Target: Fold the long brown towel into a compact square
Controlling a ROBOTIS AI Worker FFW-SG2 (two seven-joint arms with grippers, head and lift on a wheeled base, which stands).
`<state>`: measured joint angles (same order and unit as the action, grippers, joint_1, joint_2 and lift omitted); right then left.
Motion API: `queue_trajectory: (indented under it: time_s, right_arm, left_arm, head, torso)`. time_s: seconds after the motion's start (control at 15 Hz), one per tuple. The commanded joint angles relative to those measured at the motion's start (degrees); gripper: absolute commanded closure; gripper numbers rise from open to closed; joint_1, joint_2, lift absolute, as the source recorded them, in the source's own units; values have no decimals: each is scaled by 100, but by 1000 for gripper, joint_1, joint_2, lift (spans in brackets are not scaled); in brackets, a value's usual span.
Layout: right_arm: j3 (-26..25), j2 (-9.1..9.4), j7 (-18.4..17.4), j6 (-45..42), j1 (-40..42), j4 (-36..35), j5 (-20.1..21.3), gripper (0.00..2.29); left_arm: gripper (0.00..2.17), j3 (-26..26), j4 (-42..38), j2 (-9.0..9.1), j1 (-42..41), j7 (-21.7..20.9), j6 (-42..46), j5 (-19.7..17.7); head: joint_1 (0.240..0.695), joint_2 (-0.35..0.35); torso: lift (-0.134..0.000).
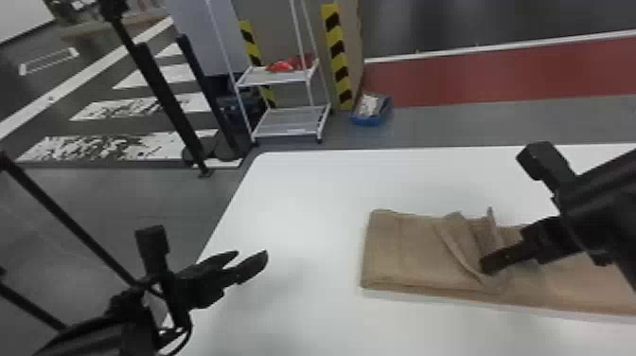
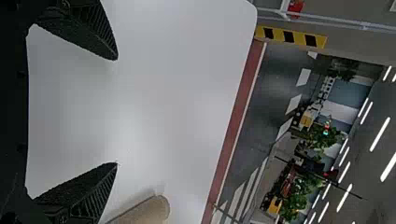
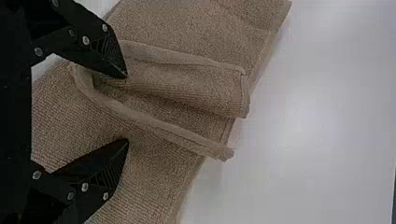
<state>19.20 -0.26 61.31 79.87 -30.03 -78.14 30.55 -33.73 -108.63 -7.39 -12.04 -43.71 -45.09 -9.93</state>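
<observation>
Towel [image 1: 407, 255] part folded, not square.
Flap [image 3: 187, 88] rucked on top; likely flatten, then shorten. Right gripper [image 3: 126, 108] open over towel; left gripper [image 1: 252, 254] open, apart from it.

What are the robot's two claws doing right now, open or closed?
Left gripper: open, holding nothing.
Right gripper: open, its fingers spread at the brown towel.
</observation>
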Motion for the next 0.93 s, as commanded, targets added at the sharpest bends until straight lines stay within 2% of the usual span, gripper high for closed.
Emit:
queue_trajectory:
  time_s: [0.0,0.13,0.2,0.27,0.33,0.53,0.87]
  right_arm:
    - [-74,32,4,-27,-2,1,-49,768]
    - [-189,32,4,-10,15,-96,-110,930]
    - [-241,32,4,8,50,-184,-146,927]
    - [-250,32,4,60,68,-254,-154,842]
    - [-268,32,4,113,85,-333,-181,586]
    - [-347,32,21,289,85,-500,-198,363]
    - [-382,32,-93,131,50,-483,-295,363]
  left_arm:
    - [76,-19,18,-26,-9,-5,48,0]
    - [76,-19,44,-61,-9,-5,119,0]
    - [76,-19,44,-61,-9,-5,154,-9]
    - [76,-19,53,-61,0,-5,154,-9]
    - [76,-11,70,-61,0,-5,154,-9]
    - [76,-19,158,-114,9,-5,259,-18]
    - [76,-19,185,-105,9,-14,295,-18]
  head:
    - [695,350]
    - [695,350]
    - [695,350]
    - [695,350]
    - [695,350]
    - [695,350]
    - [695,350]
  torso:
    - [-124]
    - [-124]
    - [-124]
    - [-124]
    - [-124]
    - [-124]
    - [-124]
